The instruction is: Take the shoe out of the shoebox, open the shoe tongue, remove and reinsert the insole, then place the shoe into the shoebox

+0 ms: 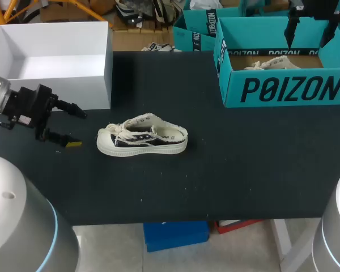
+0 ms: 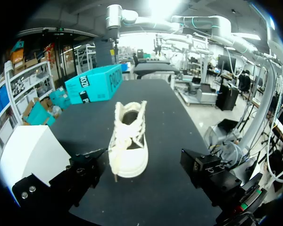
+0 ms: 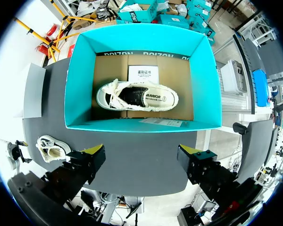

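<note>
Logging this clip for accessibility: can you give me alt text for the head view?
A black-and-cream canvas shoe stands upright on a black table, toe toward the open left gripper, which is not touching it. A white box stands at far left; a teal shoebox at far right holds a second shoe.

Looks like a robotics lab, laid out as a test bench. Shows a plain black tabletop (image 1: pixel 243 170) with two machine arms working over it: a left arm (image 1: pixel 22 105) of silver metal and black fittings coming in low from one side, and a right arm (image 1: pixel 311 11) hanging above the far corner. Holds staged props in place of household clutter: an open white box (image 1: pixel 96 73), an open teal shoebox (image 1: pixel 283 90), a small shoe (image 1: pixel 141 139) lying on its own mid-tabletop, and a second shoe (image 3: pixel 137 96) resting on the cardboard floor inside the teal shoebox.
</note>
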`<state>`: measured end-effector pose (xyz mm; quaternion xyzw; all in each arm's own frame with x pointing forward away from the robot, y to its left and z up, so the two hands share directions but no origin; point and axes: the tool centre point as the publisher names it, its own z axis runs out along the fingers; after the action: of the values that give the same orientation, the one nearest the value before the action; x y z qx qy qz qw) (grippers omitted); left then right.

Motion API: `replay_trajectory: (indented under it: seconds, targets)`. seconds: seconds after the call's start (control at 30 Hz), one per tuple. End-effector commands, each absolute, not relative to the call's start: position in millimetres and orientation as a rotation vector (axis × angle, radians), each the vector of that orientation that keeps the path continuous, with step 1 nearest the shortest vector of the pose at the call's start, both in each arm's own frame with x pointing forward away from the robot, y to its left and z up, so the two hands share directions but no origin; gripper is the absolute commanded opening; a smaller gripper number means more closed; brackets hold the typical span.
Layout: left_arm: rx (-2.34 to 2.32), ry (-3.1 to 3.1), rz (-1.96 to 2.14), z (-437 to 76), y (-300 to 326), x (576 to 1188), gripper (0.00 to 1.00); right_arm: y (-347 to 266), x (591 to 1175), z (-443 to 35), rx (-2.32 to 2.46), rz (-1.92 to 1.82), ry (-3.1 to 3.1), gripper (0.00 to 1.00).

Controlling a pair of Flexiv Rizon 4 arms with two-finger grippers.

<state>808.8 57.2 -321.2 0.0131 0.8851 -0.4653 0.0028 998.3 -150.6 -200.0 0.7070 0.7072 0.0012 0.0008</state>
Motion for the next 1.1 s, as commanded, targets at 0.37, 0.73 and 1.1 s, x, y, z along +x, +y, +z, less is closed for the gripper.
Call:
replay_trajectory:
  seconds: [0.37,0.73,1.1]
  targets:
    - [0.041,2.773,-1.455,-322,57,808,1.0,-150,999,-200,2.22,0.002,2.221,1.0]
    - [0.041,2.773,-1.455,-322,57,808,1.0,-150,999,-200,2.22,0.002,2.221,1.0]
    - [0.041,2.773,-1.455,-322,57,808,1.0,-95,961,-177,1.83,0.134,2.41,1.0]
